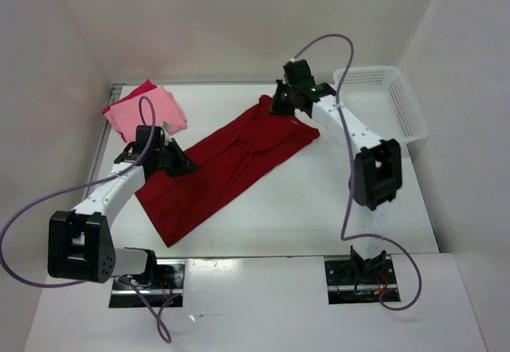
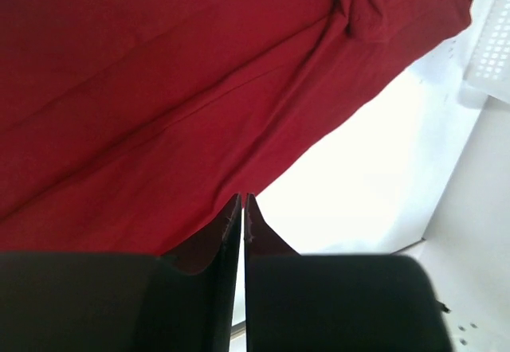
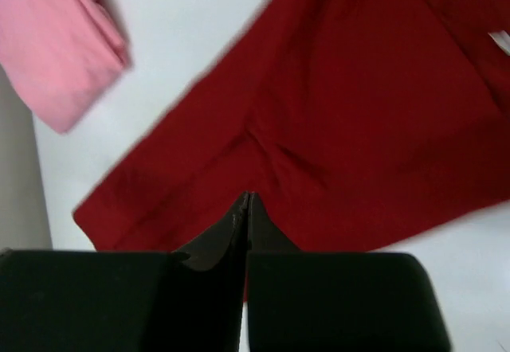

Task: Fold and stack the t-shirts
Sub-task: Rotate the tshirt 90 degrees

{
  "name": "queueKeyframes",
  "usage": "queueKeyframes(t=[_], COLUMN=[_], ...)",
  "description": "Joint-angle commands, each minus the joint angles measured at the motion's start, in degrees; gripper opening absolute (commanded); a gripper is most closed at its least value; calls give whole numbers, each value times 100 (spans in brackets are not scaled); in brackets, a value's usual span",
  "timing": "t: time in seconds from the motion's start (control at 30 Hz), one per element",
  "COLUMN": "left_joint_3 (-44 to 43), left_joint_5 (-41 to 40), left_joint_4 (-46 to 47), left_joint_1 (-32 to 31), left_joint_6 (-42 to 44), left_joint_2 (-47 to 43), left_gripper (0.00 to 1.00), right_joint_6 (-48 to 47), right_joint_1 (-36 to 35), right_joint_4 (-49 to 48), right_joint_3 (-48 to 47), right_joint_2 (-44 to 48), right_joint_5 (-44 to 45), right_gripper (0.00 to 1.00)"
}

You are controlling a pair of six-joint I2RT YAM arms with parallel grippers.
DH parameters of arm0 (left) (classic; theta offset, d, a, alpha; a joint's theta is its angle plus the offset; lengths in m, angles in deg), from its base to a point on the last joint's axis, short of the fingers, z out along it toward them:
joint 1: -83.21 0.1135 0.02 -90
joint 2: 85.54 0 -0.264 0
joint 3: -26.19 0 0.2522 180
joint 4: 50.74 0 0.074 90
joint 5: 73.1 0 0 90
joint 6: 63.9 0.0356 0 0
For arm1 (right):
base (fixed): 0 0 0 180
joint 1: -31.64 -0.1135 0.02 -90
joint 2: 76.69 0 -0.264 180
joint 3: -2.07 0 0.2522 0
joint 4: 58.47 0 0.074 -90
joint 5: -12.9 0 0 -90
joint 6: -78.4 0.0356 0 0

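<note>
— Where is the big shirt?

— The dark red shirt (image 1: 231,169) lies spread out in the middle of the table (image 1: 319,201). It runs slantwise, from near my left arm up to the far side by my right arm. It has a few soft creases in it.

— What is your left gripper doing?

— My left gripper (image 2: 243,201) is in the air above the left part of the dark red shirt. Its two fingers are squeezed close, with only a thin crack between them. The tips hover above the cloth. I cannot tell if any cloth is caught in between.

— And the other one?

— My right gripper (image 3: 245,198) is at the far end of the same shirt. Its fingers are pressed tight together too. The tips point at the red cloth. I cannot tell if they have hold of it.

— Where are the pink ones?

— At the far left corner of the table, apart from the red one. The light pink shirt (image 1: 155,113) is folded and lies on top. The bright pink shirt (image 1: 137,91) peeks out from under it at the back.

— What is that white thing?

— A white basket (image 1: 410,117) with little holes. It sits at the far right of the table, near my right arm, and touches no shirt.
</note>
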Motion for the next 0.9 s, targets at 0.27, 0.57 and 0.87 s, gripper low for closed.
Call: queueKeyframes(t=[0.27,0.57,0.87], left_joint_3=[-316,-369,-554], left_joint_5=[67,234,137], left_joint_4=[33,86,-81], left_joint_1=[-159,-212,-634], left_joint_6=[340,392,498], left_joint_2=[250,372,566], left_gripper=[8,12,25], right_joint_6=[-67,-14,-356], right_joint_1=[883,1059,998], right_joint_4=[-1086,-1131,460], right_joint_3=[2974,2300,-2409], right_joint_2=[560,-625,-2543], right_joint_5=[388,389,-138], right_gripper=[0,1,9])
